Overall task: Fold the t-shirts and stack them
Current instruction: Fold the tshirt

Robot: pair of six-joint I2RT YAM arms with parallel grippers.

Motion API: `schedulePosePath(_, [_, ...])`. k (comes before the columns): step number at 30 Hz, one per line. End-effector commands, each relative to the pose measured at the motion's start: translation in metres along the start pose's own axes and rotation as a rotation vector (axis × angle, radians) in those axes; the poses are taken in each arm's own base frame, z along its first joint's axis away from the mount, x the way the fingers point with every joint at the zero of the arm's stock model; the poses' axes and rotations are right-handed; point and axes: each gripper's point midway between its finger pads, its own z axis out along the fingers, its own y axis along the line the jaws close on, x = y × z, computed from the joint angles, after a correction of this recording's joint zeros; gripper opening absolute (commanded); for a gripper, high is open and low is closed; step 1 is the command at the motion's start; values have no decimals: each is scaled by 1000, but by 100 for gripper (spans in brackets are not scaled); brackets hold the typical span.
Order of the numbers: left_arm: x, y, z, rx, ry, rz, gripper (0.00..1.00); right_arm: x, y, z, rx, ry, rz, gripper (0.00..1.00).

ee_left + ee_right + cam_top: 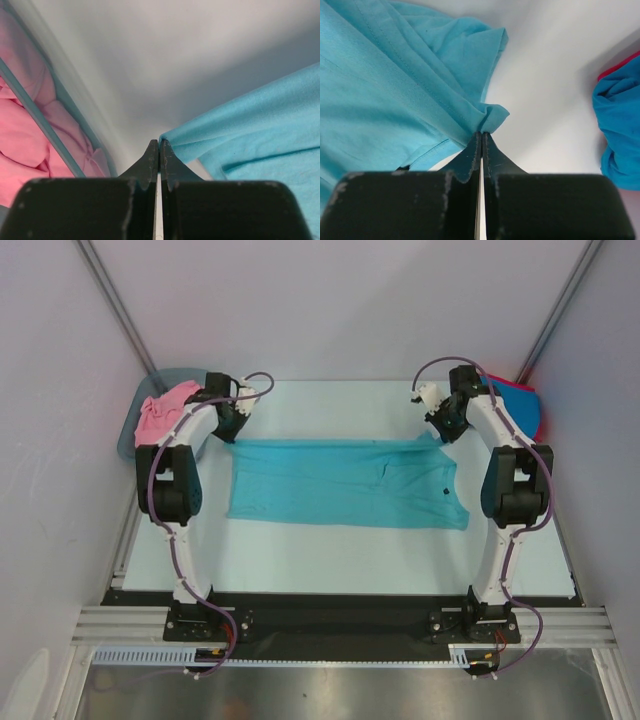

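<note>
While both arms sit at the far end of the bench (pixel 330 550), the only container I see is the grey-blue tub (pixel 133 440) at the far-left corner, just beside the L arm. It holds the pink t-shirt (pixel 160 415), bunched up and bulging over the rim. The L wrist cam shows the pink folds behind the tub wall. At the far-right corner, the bright blue t-shirt (pixel 532 415) lies crumpled with the red t-shirt (pixel 512 385) showing along its far edge, blue on top as far as I can tell. The teal t-shirt (pixel 340 485) is spread flat mid-bench between the 2 arms. Its long axis runs L-R across the bench and its far edge is pulled fairly straight from claw to claw. The R end is more rumpled, with a flap poking out at the near-right corner. Can't tell which end has the collar. The left claw (pixel 159 144) is clenched, with the shirt's far-left corner coming to a point right at its tips, so it looks pinched. The right claw (pixel 481 135) is clenched on the far-right corner, cloth gathered into small folds at the tips, next to a stitched hem.
</note>
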Motion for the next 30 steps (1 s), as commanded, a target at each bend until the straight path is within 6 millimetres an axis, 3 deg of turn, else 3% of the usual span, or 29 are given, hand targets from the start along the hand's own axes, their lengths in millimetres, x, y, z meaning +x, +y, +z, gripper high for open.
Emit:
schedulePosePath(1, [-19, 45, -37, -168, -113, -44, 0, 19, -37, -35, 140, 25, 14, 0])
schedulePosePath(8, [-35, 50, -44, -187, -196, -131, 0, 29, -46, -43, 184, 29, 32, 0])
schedulePosePath(10, [-28, 64, -45, -197, -196, -187, 0, 29, -49, -43, 205, 23, 62, 0])
schedulePosePath(19, [-18, 64, -46, -190, -176, -206, 0, 42, -79, -51, 320, 9, 189, 0])
schedulePosePath(23, [-18, 61, -50, -179, -181, -193, 0, 39, -72, -54, 276, -3, 177, 0])
schedulePosePath(30, [-11, 48, -49, -106, -155, -126, 0, 43, -42, -56, 118, 21, 128, 0])
